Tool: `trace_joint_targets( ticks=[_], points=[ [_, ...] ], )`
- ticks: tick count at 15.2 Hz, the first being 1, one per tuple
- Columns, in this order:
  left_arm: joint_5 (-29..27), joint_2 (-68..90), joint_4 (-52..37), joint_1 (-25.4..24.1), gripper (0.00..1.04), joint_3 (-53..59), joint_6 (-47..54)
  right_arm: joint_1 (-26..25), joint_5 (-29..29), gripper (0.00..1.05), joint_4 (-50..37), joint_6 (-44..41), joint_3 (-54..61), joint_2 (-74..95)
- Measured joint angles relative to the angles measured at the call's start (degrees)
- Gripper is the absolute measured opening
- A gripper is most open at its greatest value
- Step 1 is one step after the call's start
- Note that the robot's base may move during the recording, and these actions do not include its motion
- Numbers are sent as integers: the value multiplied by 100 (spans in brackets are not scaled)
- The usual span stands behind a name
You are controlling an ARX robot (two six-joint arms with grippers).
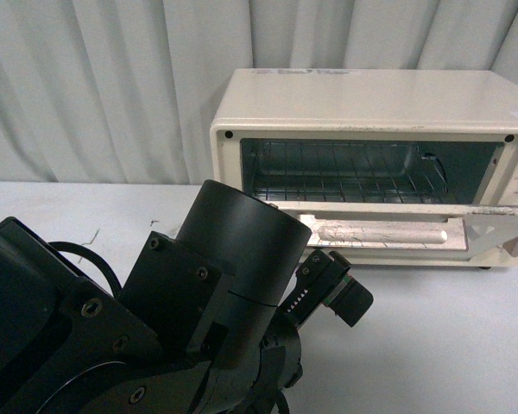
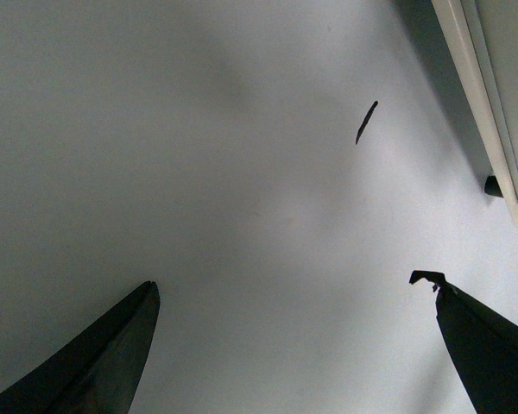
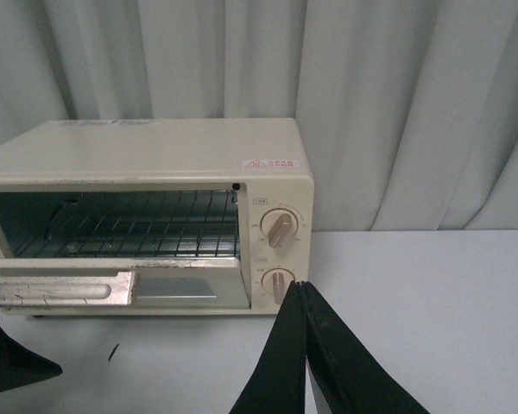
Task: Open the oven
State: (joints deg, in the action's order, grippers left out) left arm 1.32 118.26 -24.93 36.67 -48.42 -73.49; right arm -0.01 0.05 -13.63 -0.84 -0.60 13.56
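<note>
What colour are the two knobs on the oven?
Pinkish beige knobs, on the cream oven; the right wrist view shows them best.

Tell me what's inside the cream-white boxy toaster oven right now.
Inside the cream-white toaster oven, a metal wire rack spans the shiny cavity, with nothing visible on it. The lowered glass door hides the floor beneath the rack.

Left claw (image 2: 287,281) spread wide; right claw (image 3: 303,288) closed.
</note>
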Motion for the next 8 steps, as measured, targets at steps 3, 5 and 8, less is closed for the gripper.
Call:
trace_joint_targets(
  ticks=[3,5,8],
  points=[
    [-2,0,0,0,98,0,0,0,-2,2,271,0,0,-260],
    [0,0,-2,0,98,0,-2,-2,-4,2,1104,-2,-2,-824],
    [-7,0,4,0,98,0,0,0,-4,2,1394,0,-2,-1331]
  ],
)
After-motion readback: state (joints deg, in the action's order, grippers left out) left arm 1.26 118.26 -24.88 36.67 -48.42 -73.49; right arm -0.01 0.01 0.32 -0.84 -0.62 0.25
